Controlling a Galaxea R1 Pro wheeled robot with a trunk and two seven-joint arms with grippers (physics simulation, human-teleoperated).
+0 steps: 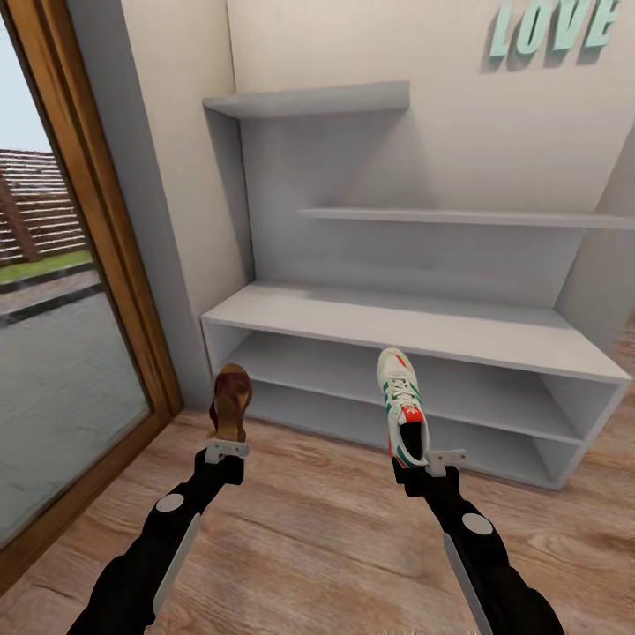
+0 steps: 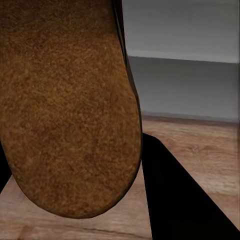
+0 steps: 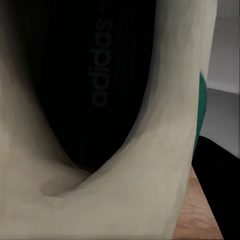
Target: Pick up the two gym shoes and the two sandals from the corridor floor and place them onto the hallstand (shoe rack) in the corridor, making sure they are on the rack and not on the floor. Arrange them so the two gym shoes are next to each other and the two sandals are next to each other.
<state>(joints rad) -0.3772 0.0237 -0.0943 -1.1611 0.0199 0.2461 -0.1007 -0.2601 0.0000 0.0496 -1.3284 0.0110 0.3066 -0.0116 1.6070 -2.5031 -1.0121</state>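
Left claw (image 1: 227, 451) is clamped on a sandal (image 1: 231, 401), heel end down at the claw, toe pointing up and away toward the rack (image 1: 388, 324). The left wrist view is mostly tan footbed (image 2: 70, 110), with a dark finger (image 2: 175, 195) beside it and the rack's lower tier beyond.

Right claw (image 1: 429, 460) is clamped on a gym shoe (image 1: 401, 406) at the heel opening, toe pointing toward the rack, laces and red tongue patch facing up. In the right wrist view the shoe's pale collar (image 3: 150, 170) and dark insole with "adidas" print (image 3: 100, 75) sit right at the camera; a bit of green side stripe (image 3: 202, 115) shows at the edge.

Both shoes are held off the floor (image 1: 317, 547), in front of the rack's open tiers, well apart from each other, neither touching the rack. Rack's top surface and both lower tiers are bare where visible. Two staggered wall shelves (image 1: 317, 99) sit above it. A glass door with wood frame (image 1: 97, 229) is at the robot's left; "LOVE" lettering (image 1: 554, 26) on the wall above.
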